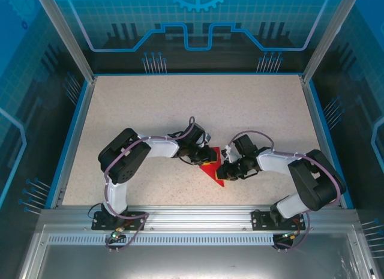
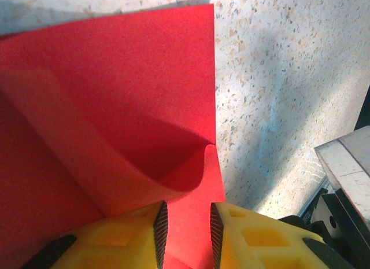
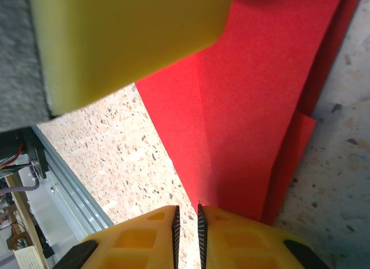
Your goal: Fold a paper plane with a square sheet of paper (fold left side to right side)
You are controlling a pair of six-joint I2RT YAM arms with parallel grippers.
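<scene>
The red sheet of paper [image 1: 212,171] lies mid-table, folded into layers with a point toward the near edge. My left gripper [image 1: 201,156] is over its left part. Its yellow fingers stand apart over the paper [image 2: 115,78], red sheet showing in the gap, and a loose flap [image 2: 173,176] curls up over the left finger. That gripper [image 2: 185,210] grips nothing I can see. My right gripper [image 1: 226,170] is at the paper's right side. In its wrist view the jaws [image 3: 187,210] leave a narrow empty slit, and the paper's [image 3: 260,95] creased tip meets the right fingertip.
The speckled tabletop [image 1: 180,105] is bounded by a blue rim and an aluminium rail [image 1: 192,216] at the near edge. A yellow finger [image 3: 127,43] of the left gripper hangs close above the right gripper. Part of the right arm [image 2: 347,165] sits beside the left fingers.
</scene>
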